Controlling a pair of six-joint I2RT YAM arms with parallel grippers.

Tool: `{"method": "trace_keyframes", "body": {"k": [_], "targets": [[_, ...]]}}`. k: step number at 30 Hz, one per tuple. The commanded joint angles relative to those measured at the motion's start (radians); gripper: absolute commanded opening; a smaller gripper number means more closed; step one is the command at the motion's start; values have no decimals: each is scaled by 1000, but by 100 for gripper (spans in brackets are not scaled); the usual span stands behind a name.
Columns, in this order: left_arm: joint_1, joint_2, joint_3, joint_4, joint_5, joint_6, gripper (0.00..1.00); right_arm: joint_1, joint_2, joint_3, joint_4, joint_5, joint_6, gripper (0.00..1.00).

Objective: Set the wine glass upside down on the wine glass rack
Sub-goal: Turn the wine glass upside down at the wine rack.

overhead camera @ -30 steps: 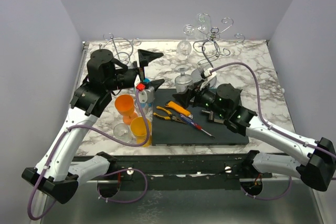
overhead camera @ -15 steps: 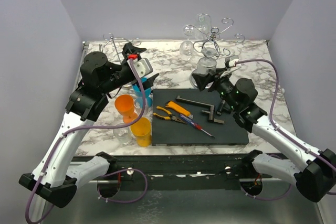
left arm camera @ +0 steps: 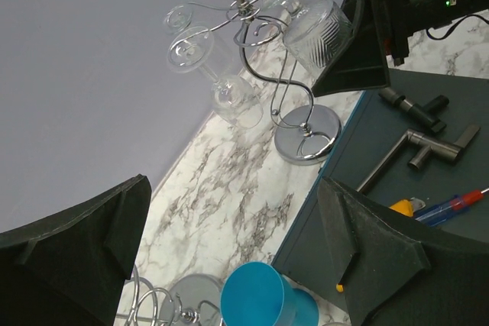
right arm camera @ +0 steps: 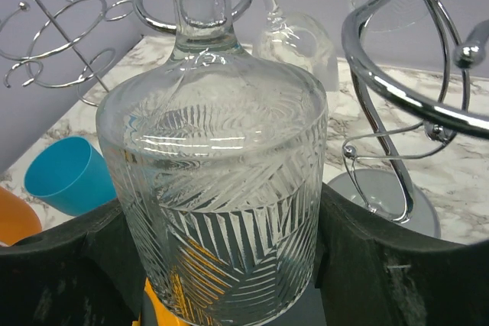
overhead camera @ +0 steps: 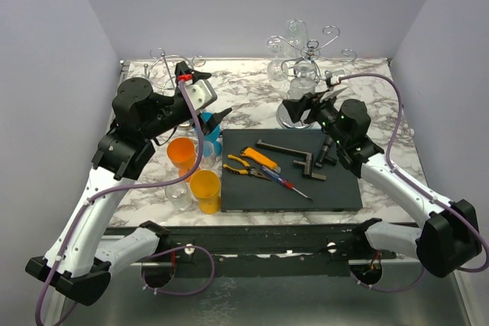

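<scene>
Right wrist: wine glass [right arm camera: 218, 181] in tool [right arm camera: 229, 272]

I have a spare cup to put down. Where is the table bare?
Bare marble lies between the left rack and the right rack's base; the mat's near strip is free too. Crowded: the cups front left, tools mid-mat.

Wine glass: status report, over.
Left gripper open, above blue cup. Right gripper shut on wine glass, bowl down, stem by a loop of the rack, not released. Another glass hangs close behind.
</scene>
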Motion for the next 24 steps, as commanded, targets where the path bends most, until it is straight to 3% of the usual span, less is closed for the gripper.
{"method": "trace_keyframes", "body": {"k": [1, 24], "targets": [[-1, -26, 12, 5, -21, -27, 99, -9, 34, 73, 113, -40, -2, 1], [-1, -67, -30, 4, -6, -15, 99, -11, 202, 108, 271, 40, 9, 1]]}}
